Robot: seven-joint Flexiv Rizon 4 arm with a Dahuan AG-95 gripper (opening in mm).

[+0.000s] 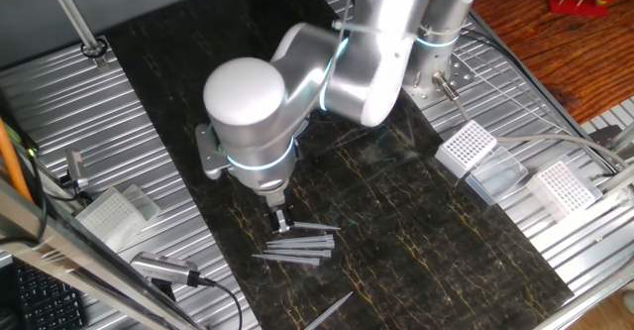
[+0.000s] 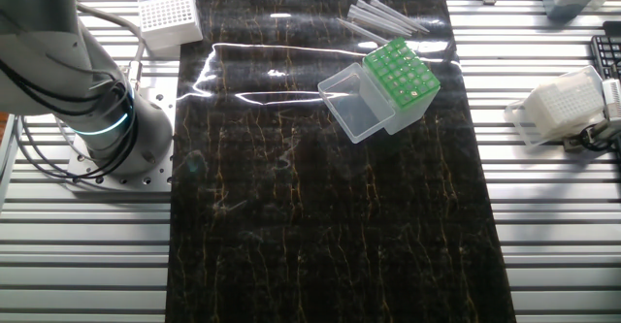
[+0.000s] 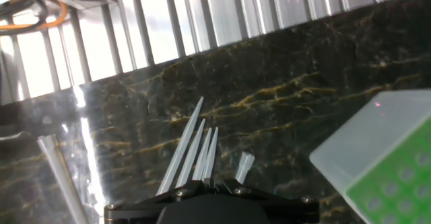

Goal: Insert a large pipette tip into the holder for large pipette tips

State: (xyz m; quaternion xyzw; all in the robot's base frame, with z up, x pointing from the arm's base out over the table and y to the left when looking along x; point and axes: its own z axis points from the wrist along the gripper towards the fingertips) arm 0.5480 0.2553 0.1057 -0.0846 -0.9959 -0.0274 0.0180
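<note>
Green-gridded pale holder (image 2: 398, 76) and clear tips (image 3: 192, 153) lie on black gold-veined mat (image 2: 320, 226).

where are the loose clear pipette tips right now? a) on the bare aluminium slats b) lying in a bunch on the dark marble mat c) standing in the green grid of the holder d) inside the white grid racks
b: the loose clear pipette tips lie flat in a bunch on the dark marble-patterned mat under the gripper, apart from the translucent box with the green grid top, whose holes look empty.
</note>
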